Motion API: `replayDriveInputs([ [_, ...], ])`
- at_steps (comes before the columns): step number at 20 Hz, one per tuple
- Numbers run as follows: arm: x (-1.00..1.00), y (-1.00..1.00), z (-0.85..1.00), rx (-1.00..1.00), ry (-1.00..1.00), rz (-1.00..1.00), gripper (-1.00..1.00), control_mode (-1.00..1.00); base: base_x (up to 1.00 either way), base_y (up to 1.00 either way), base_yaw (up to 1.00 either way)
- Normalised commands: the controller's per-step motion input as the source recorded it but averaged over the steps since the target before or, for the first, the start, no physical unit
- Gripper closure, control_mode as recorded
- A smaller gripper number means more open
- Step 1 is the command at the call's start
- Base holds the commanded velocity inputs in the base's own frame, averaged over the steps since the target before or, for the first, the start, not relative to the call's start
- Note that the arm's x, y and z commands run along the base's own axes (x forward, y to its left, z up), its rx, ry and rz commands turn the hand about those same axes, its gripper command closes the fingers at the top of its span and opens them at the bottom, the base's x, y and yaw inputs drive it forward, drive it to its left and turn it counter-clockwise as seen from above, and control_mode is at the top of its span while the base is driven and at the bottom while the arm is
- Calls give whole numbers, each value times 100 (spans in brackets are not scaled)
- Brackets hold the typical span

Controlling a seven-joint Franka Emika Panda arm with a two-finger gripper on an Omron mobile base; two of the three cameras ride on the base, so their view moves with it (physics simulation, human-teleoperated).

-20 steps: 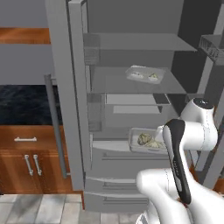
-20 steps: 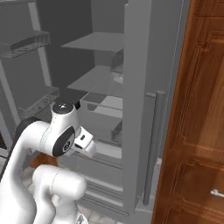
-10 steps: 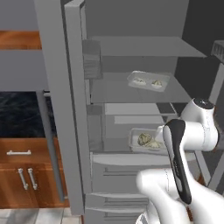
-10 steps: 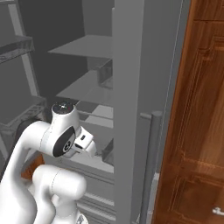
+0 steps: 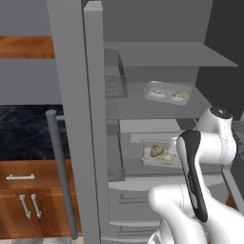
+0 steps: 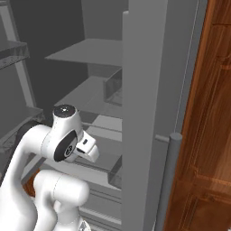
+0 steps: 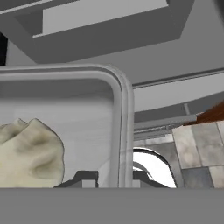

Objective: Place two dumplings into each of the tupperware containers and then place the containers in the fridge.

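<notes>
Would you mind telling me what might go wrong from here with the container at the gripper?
The gripper straddles the rim of the lower tupperware container, so pulling back before opening could drag it off the fridge shelf. A jolt might also spill its dumplings.

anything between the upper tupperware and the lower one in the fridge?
In the left base view, a grey shelf bearing the upper container, then a pale box-like bin behind the lower container. No loose items between them.
</notes>
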Motion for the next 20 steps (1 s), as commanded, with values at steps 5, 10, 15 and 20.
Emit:
replayDriveInputs([
  [5, 6, 0, 3, 0, 0, -1, 100, -100, 33, 0, -5],
  [10, 19, 0, 24, 0, -3, -15, 100, -100, 0, 0, 0],
  [15, 6, -17, 54, 10, -17, -16, 100, -100, 0, 0, 0],
  [20, 6, -5, 88, 18, -30, -2, 100, -100, 0, 0, 0],
])
